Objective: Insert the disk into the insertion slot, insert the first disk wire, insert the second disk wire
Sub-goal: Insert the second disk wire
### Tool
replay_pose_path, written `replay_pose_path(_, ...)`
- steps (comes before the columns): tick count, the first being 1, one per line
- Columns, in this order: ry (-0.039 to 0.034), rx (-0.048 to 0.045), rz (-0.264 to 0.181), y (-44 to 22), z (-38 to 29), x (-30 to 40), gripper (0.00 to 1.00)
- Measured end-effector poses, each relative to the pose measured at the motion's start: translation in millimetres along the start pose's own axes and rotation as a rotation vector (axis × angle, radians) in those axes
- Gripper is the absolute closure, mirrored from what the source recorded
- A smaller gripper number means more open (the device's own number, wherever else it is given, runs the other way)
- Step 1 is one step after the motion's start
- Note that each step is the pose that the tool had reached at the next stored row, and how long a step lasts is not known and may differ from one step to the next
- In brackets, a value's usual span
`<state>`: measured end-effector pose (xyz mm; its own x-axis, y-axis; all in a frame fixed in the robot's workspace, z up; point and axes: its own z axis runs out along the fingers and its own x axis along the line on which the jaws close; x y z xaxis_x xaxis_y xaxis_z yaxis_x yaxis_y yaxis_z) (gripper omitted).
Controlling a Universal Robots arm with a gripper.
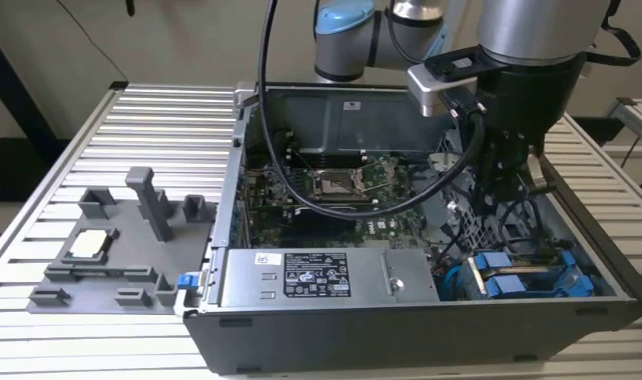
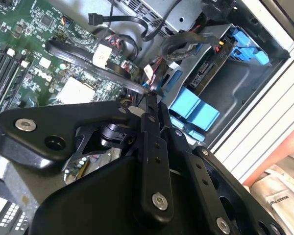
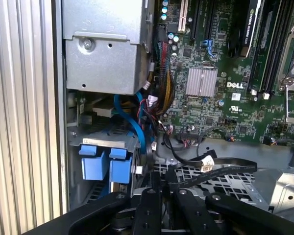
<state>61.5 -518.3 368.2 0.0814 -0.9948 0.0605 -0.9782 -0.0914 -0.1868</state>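
Down in the open computer case (image 1: 405,336), working right beside the power supply box (image 1: 318,277), off its end toward the exterior view's right. Sitting there already: the disk (image 1: 514,279), blue carrier handles poking out of the insertion slot (image 3: 100,142), butted up next to the power supply box. Looks like the first step done, then. On to the wiring. Hanging over that corner, the gripper (image 3: 149,166), drawn narrow, tips buried in the cable tangle just past the power supply box and apparently nipping a black cable. Hard to be sure of the bite, with the tips half hidden. Looping away from the power supply box toward the motherboard (image 3: 210,98), a couple of black wires (image 3: 210,164), lying close to the tips. Judging by that: a first-wire job in hand, not yet plugged. To do it well, keep the connector square to the disk's socket, come in straight along the socket's line rather than at a slant, and press gently until seated. Watch the black wires, easy to snag or trap under the plug. Mind the thin sheet-metal edge of the slot too; no scraping the held black cable across it. Hold firm, not crushing: a soft cable, likely to twist in the grip.
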Motion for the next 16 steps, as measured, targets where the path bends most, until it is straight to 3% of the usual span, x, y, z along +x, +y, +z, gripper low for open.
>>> replay_pose_path(8,-0.001,-0.0094,0.0,-6.8,3.3,21.4,0.84)
replay_pose_path(16,-0.002,-0.0206,-0.001,-22.6,8.5,38.6,0.84)
